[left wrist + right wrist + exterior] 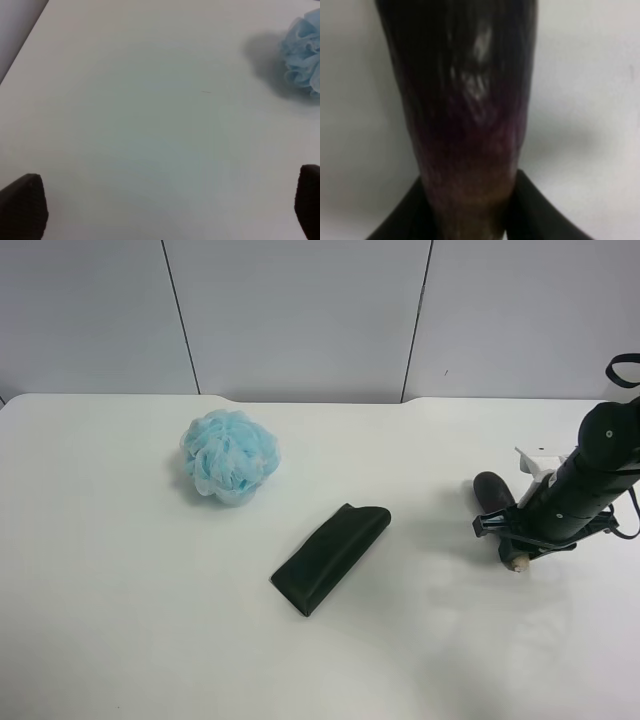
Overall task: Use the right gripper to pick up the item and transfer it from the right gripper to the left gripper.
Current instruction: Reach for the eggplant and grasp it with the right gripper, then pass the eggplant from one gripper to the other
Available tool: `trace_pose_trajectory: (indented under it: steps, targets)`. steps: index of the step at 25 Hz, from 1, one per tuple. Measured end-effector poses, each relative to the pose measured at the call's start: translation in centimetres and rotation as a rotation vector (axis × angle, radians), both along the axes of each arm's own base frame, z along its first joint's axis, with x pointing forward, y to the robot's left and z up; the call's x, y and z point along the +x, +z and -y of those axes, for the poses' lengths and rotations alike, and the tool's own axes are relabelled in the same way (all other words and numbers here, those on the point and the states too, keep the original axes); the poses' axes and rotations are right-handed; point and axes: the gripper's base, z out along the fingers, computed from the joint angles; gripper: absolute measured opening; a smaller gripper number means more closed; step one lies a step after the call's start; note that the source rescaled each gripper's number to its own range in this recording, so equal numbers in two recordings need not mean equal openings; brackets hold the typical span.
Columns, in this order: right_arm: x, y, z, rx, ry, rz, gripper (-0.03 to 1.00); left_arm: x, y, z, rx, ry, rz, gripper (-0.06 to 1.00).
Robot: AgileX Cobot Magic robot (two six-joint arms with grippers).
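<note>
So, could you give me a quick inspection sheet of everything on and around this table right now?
Surface: white table, no spills seen.
Job's things: eggplant, lying near the exterior high view's right edge.
Clutter: light blue bath pouf; dark green folded cloth; both well apart from the eggplant.
Grippers: right gripper closed around the eggplant, fingers against both sides; left gripper open, holding nothing.
Cables: black cable looping above the right gripper.
Surroundings: grey panelled wall behind the table.
</note>
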Motion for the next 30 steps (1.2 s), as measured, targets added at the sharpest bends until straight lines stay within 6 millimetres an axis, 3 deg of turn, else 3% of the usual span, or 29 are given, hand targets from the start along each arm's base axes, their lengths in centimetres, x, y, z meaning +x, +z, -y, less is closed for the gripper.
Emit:
trace_pose_trajectory:
  steps: [6,14,20,30]
  targets:
    - [-0.2,0.5,0.0,0.000,0.001,-0.001,0.00,0.0,0.0,0.0,0.000,0.000,0.000,1.00]
    - [-1.4,4.9,-0.3,-0.003,0.041,0.048,0.00,0.0,0.0,0.0,0.000,0.000,0.000,1.00]
    - [-3.2,7.9,-2.9,-0.005,0.183,0.073,0.00,0.0,0.0,0.0,0.000,0.000,0.000,1.00]
    - [-5.8,10.8,-8.2,-0.016,0.485,0.034,0.00,0.0,0.0,0.0,0.008,-0.005,-0.001,1.00]
